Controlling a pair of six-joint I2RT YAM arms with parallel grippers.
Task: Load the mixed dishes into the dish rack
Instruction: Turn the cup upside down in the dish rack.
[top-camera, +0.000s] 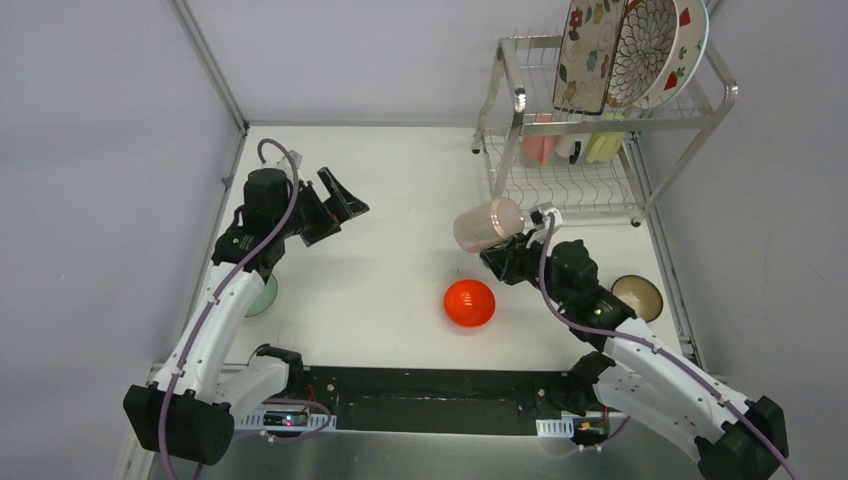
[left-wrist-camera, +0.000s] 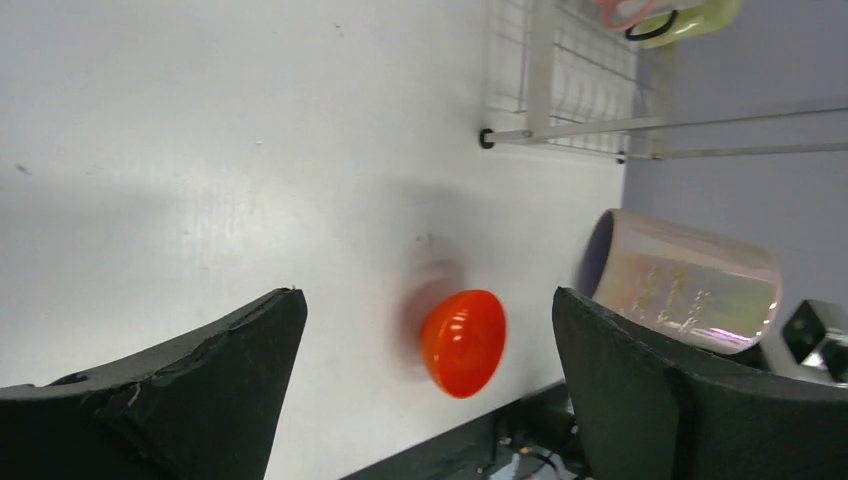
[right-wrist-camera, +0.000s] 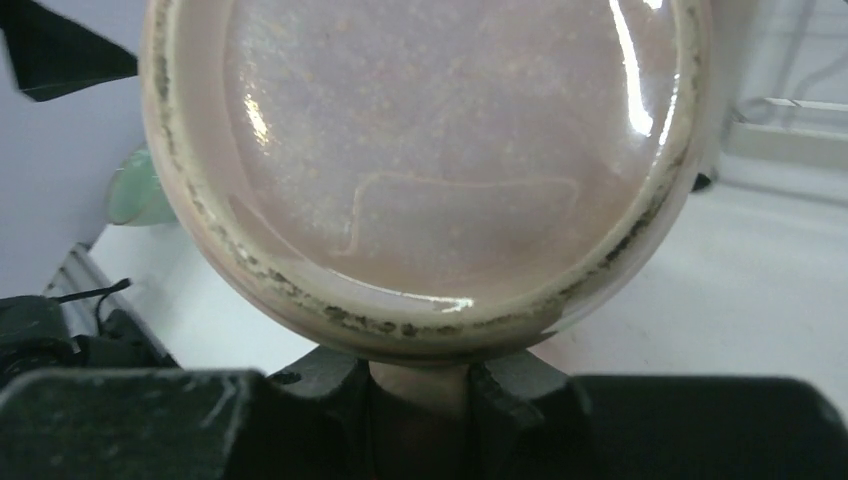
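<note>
Right wrist view: the pink cup (right-wrist-camera: 420, 150) is seen pinched, apparently by its handle, in the closed right gripper (right-wrist-camera: 420, 385). It is carried on its side above the table (top-camera: 400, 180), just in front of the dish rack (top-camera: 520, 98). On so slim a hold the cup could swing or slip. The left gripper (top-camera: 335, 212) is spread wide and empty, well left of the rack. The lower shelf (top-camera: 590, 195) is shared with other cups (top-camera: 538, 142), so a wire or a neighbour could be clipped on entry.

pink cup (top-camera: 488, 224): on side, above table | red-orange bowl (top-camera: 470, 302): on table | plates (top-camera: 592, 50): upright, rack (top-camera: 588, 186) top
</note>
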